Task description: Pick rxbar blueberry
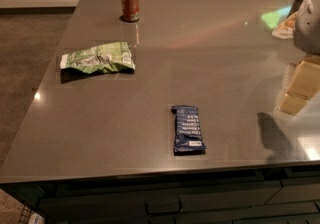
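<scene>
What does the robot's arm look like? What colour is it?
Only a bit shows, at the picture's upper right edge. The gripper there looks pale grey-white, smooth and bulky, with a dark strip along its upper left side. No cables or markings can be made out.

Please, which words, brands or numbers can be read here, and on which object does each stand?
rxbar blueberry: white text lines, too blurred to read.
green bag: print unreadable.
red can: label unreadable.
pincer, at the right edge: no text seen.
</scene>
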You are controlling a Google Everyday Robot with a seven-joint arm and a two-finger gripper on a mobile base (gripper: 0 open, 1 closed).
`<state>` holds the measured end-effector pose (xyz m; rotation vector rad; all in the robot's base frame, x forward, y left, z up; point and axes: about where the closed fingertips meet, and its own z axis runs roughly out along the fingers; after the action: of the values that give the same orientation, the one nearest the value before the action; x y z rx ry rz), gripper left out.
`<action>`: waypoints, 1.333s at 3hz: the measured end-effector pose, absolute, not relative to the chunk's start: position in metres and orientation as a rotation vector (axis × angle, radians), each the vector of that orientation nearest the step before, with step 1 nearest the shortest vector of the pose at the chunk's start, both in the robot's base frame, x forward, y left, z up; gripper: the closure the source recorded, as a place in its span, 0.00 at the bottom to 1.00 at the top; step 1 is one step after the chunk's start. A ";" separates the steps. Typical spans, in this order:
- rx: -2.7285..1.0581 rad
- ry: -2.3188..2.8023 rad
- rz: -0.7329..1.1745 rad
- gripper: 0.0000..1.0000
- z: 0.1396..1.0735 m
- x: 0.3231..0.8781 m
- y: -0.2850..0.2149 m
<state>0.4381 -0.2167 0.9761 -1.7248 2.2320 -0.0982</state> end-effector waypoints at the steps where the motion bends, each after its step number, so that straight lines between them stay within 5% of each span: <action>1: -1.725 2.232 -0.098 0.00 0.976 0.438 -0.217; 4: -2.116 1.873 -0.017 0.00 0.952 0.478 -0.167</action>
<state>0.4778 -0.1668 0.9519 -2.1158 1.8734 -0.0172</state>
